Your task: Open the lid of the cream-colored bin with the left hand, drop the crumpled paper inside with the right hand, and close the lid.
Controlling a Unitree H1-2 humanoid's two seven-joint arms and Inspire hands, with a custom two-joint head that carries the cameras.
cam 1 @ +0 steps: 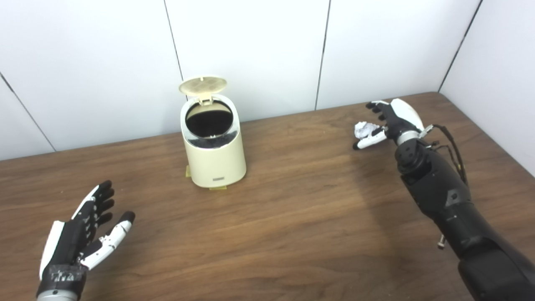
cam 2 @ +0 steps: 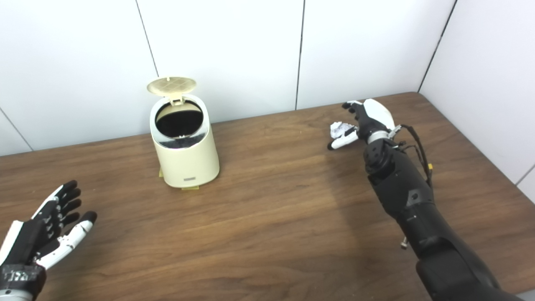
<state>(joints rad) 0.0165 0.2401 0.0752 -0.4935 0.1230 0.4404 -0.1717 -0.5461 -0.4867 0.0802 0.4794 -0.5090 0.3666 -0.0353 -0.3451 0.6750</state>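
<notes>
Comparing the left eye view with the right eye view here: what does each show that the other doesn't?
Only the left eye view shows the whole left hand; the right crops it at the edge. Only the right eye view shows the table's near right corner. Both show the cream bin with its lid up, and the right hand around the crumpled paper.

One cream-colored bin far left on the one wooden table, its one lid raised; one crumpled paper far right; two hands, left hand near, right hand far
</notes>
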